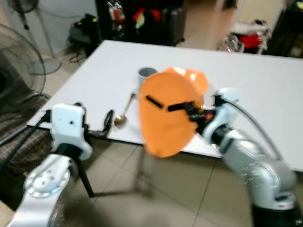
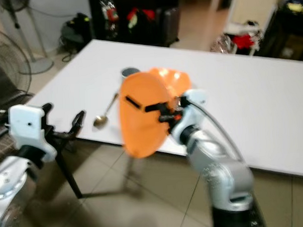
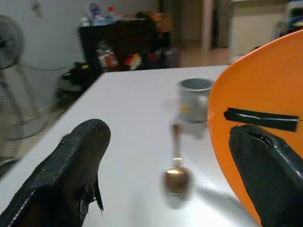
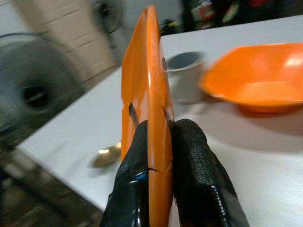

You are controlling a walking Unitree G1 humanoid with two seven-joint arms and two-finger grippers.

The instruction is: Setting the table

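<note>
The right gripper pinches an orange plate upright beside the spoon; the left gripper, fingers spread, hovers before that spoon.

Orange plate and bowl; white table; grey cup; spoon apparently gold, image blurred.

Fans at left, dark shelf w/ clutter behind, tiled floor
</note>
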